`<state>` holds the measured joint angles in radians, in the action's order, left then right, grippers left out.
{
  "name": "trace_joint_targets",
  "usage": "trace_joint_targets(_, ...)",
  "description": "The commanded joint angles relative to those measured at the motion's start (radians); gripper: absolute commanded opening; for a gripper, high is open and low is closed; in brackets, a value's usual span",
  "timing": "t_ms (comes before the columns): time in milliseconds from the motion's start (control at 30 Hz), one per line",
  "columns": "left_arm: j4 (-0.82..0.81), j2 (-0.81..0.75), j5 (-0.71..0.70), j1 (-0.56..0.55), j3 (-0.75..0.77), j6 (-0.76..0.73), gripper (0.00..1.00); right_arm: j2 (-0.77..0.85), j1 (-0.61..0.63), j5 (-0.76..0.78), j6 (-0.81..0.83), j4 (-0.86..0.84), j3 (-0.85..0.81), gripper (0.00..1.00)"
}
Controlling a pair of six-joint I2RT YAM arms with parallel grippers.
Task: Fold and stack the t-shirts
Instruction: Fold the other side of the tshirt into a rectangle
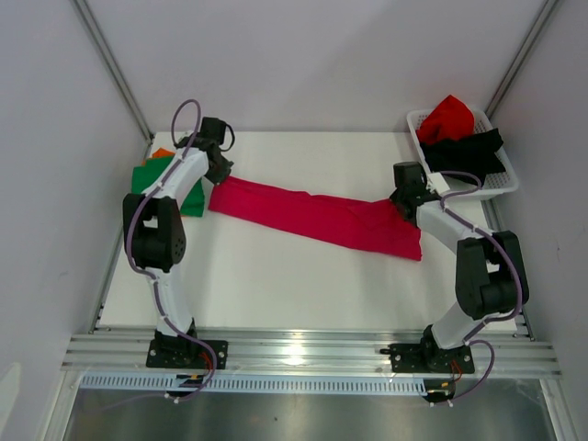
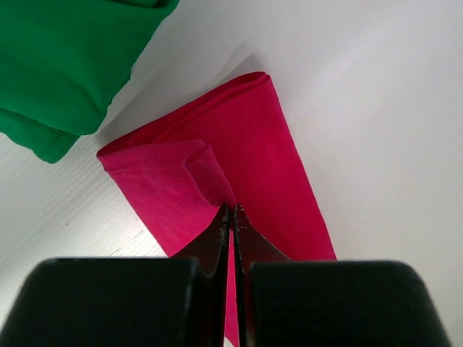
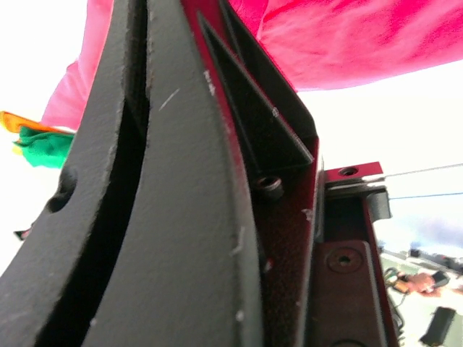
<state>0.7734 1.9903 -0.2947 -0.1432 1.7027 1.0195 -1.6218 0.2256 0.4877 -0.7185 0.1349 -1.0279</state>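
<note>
A magenta-pink t-shirt (image 1: 317, 216) lies stretched as a long folded band across the table between both arms. My left gripper (image 1: 219, 176) is shut on its left end; in the left wrist view the closed gripper (image 2: 231, 210) pinches a small fold of the magenta t-shirt (image 2: 253, 144). My right gripper (image 1: 404, 204) is shut at the shirt's right end, where the right wrist view shows the magenta t-shirt (image 3: 347, 36) bunched at the dark fingers (image 3: 181, 144). A folded green t-shirt (image 1: 152, 179) lies on an orange t-shirt (image 1: 162, 152) at the far left.
A white lattice basket (image 1: 503, 181) at the back right holds a red t-shirt (image 1: 446, 117) and a black t-shirt (image 1: 464, 152). The green t-shirt (image 2: 65, 65) lies just beyond the magenta shirt's left end. White walls close in the table on three sides.
</note>
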Motion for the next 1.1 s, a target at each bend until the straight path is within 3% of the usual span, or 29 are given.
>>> trace_joint_targets(0, -0.002, 0.007, 0.003, 0.014, 0.049, -0.036, 0.01, -0.013, -0.017, 0.012, -0.028, -0.023, -0.043, 0.00)
trace_joint_targets(733, -0.023, 0.059, 0.041, 0.021, 0.094, -0.110, 0.01, -0.075, -0.038, 0.035, -0.085, 0.035, -0.067, 0.00)
trace_joint_targets(767, -0.043, 0.064, 0.057, 0.021, 0.086, -0.133, 0.05, -0.075, -0.038, 0.029, -0.085, 0.031, -0.067, 0.01)
trace_joint_targets(867, -0.163, 0.061, 0.145, 0.022, 0.054, -0.223, 0.11, -0.075, -0.038, 0.015, -0.070, 0.011, -0.061, 0.19)
trace_joint_targets(1067, -0.287, 0.070, 0.275, 0.022, 0.003, -0.291, 0.16, -0.078, -0.037, 0.037, -0.053, 0.023, -0.067, 0.21)
